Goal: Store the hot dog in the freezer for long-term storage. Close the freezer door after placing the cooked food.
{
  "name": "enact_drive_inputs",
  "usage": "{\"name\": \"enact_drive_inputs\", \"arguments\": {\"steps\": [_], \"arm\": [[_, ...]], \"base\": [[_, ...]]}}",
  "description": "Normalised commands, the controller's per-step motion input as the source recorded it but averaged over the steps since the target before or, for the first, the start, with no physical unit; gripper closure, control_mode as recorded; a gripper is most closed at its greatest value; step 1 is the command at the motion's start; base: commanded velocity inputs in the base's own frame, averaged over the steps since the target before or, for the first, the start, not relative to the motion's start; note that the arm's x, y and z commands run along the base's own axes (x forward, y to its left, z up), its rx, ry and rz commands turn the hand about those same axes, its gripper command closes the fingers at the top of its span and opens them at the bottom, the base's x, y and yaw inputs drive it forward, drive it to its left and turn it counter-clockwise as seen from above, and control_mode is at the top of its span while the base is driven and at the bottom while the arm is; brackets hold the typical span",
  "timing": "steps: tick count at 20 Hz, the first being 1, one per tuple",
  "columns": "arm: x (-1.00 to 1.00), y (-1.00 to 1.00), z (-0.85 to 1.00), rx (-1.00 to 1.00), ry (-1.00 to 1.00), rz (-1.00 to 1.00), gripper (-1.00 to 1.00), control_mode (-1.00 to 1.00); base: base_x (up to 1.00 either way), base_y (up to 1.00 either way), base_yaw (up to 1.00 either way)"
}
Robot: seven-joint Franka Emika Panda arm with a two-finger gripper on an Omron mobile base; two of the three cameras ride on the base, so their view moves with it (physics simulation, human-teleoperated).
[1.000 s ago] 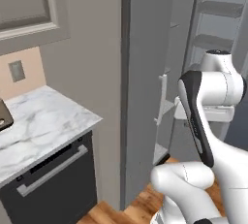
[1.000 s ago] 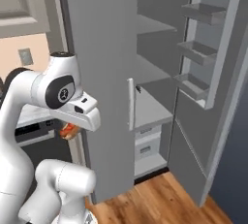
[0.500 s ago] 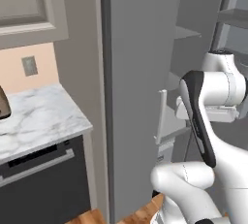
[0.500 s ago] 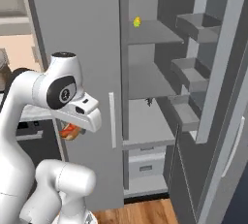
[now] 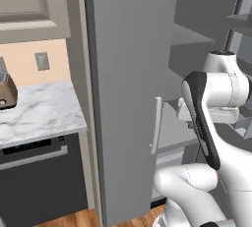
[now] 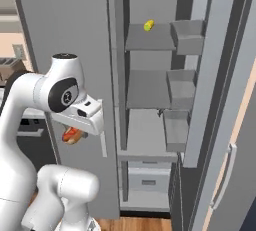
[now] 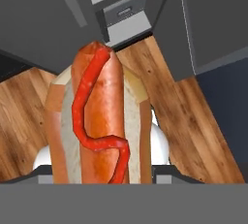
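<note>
The hot dog [image 7: 97, 121], a reddish sausage with a ketchup line in a tan bun, is held roughly level with my gripper [image 7: 102, 171] shut on it. In the right base view the hot dog [image 6: 72, 135] hangs under my hand at the left, in front of the plain closed door. Right of it the freezer [image 6: 145, 90] stands open, showing grey shelves and drawers [image 6: 146, 176] at the bottom. The freezer door [image 6: 206, 75] is swung out to the right, its shelf bins facing the compartment.
A small round yellow item [image 6: 148, 25] lies on the freezer's top shelf. The plain grey door [image 5: 128, 73] with its handle [image 5: 156, 123] stands shut just ahead. A marble counter [image 5: 34, 115] over a dark appliance [image 5: 39, 172] lies left. Wood floor [image 7: 193, 121] is below.
The whole picture has shifted, so the base has moved: the counter slid left and the open freezer came toward the middle of the right view. The hot dog stays in the gripper.
</note>
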Motion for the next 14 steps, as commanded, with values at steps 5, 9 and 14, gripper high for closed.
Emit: {"name": "enact_drive_inputs", "arguments": {"steps": [5, 9, 14], "arm": [[0.00, 0.00, 0.00, 0.00, 0.00, 0.00, 1.00, 1.00], [0.00, 0.00, 0.00, 0.00, 0.00, 0.00, 1.00, 1.00], [0.00, 0.00, 0.00, 0.00, 0.00, 0.00, 1.00, 1.00]], "base": [[0.00, -0.40, 0.16], [0.00, -0.24, -0.08], [0.00, -0.18, -0.23]]}}
